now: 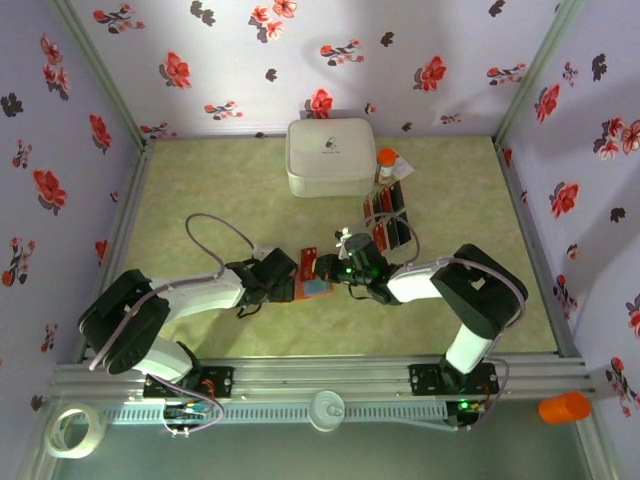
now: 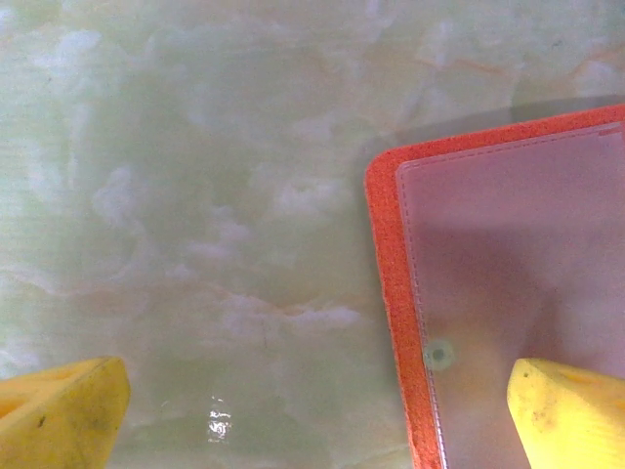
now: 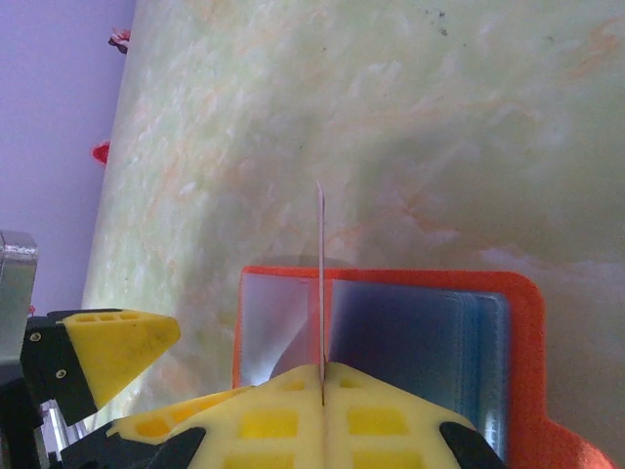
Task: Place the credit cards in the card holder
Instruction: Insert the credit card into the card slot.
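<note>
Over the open card holder point(image 3: 522, 322) on the desk point(image 3: 391, 117), the right end effector point(image 3: 322, 379) pinches one credit card point(image 3: 320, 274) edge-on. The left end effector point(image 2: 314, 410) gapes wide, holding nothing.

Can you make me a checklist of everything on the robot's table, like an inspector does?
Surface: green marbled table, no spills seen.
Job's things: orange wallet lies open; red and black cards wait behind it; one card held edge-on above the wallet.
Clutter: white case, orange-capped bottle.
Hands: left hand open, over the wallet's edge; right hand shut on the card.
Cables: grey cable loops over the left arm.
Surroundings: flowered walls; tape roll in front of the table.
</note>
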